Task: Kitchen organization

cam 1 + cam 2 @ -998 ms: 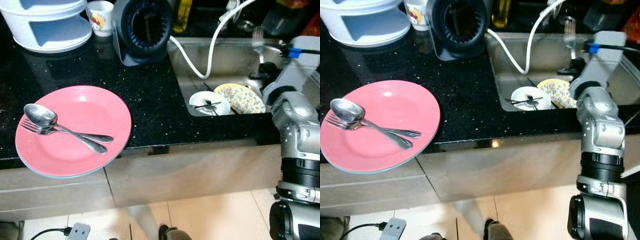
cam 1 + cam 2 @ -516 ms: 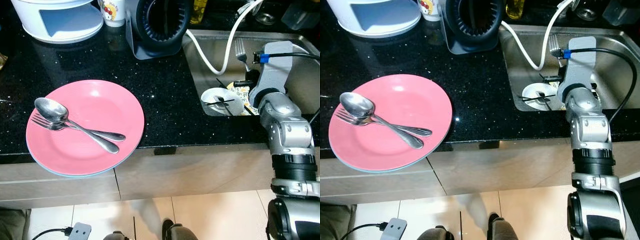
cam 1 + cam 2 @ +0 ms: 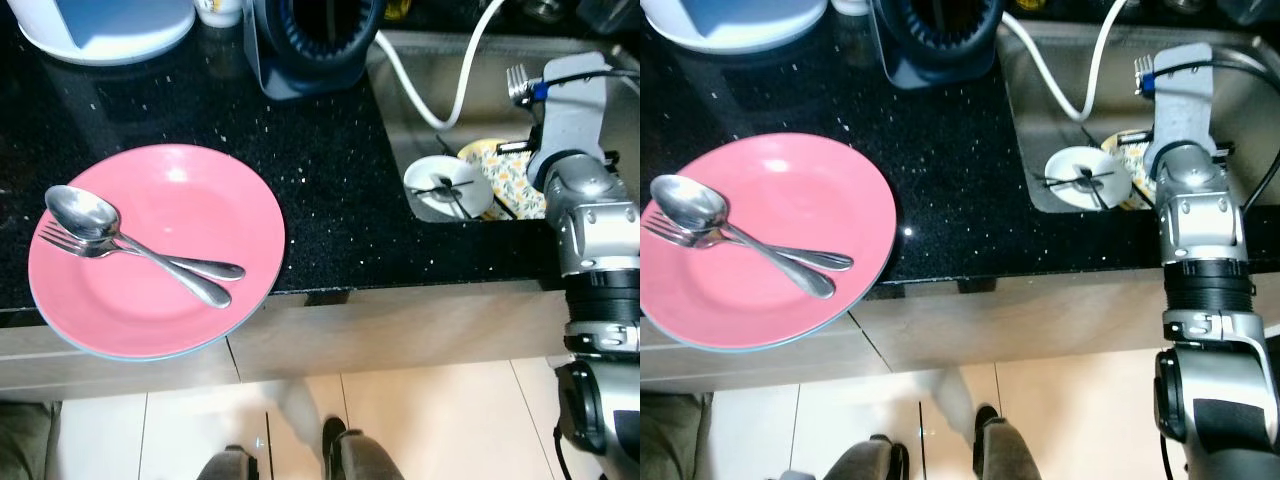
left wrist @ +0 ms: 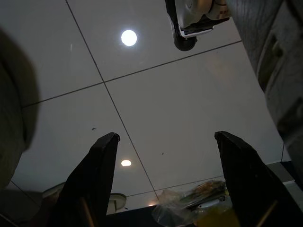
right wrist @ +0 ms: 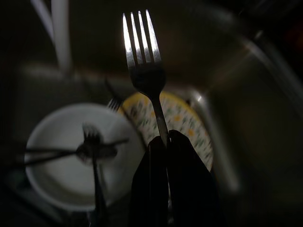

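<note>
My right gripper (image 5: 165, 139) is shut on the handle of a silver fork (image 5: 141, 38) and holds it tines up over the sink (image 3: 430, 135). The fork's tines (image 3: 517, 80) stick out beside my right wrist. Below it in the sink lie a white dish (image 3: 445, 187) with cutlery across it and a yellow patterned plate (image 3: 515, 178). On the black counter (image 3: 330, 180) at the left sits a pink plate (image 3: 190, 215) carrying a spoon (image 3: 85, 213) and a second fork (image 3: 62, 243). My left gripper (image 4: 165, 139) is open, facing a tiled surface.
A white hose (image 3: 440, 95) runs down into the sink. A dark round appliance (image 3: 315, 40) and a white container (image 3: 100, 25) stand at the back of the counter. The pink plate overhangs the counter's front edge. Shoes (image 3: 340, 460) stand on the tiled floor below.
The whole view has shifted as the camera moved. My right gripper stays shut on the fork over the sink, now a little farther right of the white dish. The pink plate is unmoved.
</note>
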Available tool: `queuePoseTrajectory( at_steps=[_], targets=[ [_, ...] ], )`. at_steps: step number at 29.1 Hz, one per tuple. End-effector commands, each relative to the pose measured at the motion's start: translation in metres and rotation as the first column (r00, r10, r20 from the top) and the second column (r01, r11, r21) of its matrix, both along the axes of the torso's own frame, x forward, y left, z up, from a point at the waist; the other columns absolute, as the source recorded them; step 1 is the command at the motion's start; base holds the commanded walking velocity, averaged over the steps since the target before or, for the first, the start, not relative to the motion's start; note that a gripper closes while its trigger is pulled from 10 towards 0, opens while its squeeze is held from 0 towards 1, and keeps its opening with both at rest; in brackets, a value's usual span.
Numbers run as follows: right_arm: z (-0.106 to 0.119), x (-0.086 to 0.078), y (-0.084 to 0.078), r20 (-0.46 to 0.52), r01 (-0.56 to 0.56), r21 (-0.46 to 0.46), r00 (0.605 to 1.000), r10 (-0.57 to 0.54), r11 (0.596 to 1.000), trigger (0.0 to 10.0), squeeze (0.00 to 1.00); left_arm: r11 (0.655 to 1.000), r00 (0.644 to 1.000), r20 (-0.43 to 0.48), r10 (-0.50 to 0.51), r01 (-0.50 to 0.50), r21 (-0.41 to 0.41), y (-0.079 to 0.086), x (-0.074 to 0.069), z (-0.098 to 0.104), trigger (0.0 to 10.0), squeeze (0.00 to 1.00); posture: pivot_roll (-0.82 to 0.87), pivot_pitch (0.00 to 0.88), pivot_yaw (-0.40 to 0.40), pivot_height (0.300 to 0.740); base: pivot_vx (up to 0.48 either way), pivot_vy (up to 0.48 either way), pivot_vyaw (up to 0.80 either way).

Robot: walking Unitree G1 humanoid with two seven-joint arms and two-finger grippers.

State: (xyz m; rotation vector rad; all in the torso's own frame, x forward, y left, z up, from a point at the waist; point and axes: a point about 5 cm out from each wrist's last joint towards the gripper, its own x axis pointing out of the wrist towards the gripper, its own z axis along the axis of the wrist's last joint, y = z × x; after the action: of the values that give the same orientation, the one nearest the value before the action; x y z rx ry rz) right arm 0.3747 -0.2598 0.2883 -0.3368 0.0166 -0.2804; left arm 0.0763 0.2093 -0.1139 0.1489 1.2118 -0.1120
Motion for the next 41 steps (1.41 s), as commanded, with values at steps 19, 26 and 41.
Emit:
queuePoseTrajectory(
  at_steps=[19, 26, 41],
  targets=[
    [0.027, -0.008, 0.002, 0.27, -0.154, 0.23, 0.959, 0.089, 0.961, 10.0, 0.27, 0.998, 0.998, -0.018, -0.056, 0.057, 0.017, 0.001, 0.002, 0.0, 10.0, 0.0, 0.03, 0.309, -0.058, 0.74, 0.0, 0.0, 0.0],
    [0.047, -0.024, 0.021, 0.535, -0.484, 0.332, 0.804, 0.261, 0.81, 10.0, 0.0, 0.968, 0.987, -0.05, -0.15, 0.157, 0.196, 0.028, 0.016, 0.007, 10.0, 0.0, 0.04, 0.243, -0.051, 0.74, 0.0, 0.0, 0.0],
    [0.042, -0.047, 0.077, 0.704, -0.836, 0.234, 0.498, 0.507, 0.496, 10.0, 0.0, 0.947, 0.99, 0.086, -0.11, 0.078, 0.311, 0.041, 0.059, 0.023, 10.0, 0.0, 0.07, 0.133, -0.039, 0.74, 0.0, 0.0, 0.37]
  ],
)
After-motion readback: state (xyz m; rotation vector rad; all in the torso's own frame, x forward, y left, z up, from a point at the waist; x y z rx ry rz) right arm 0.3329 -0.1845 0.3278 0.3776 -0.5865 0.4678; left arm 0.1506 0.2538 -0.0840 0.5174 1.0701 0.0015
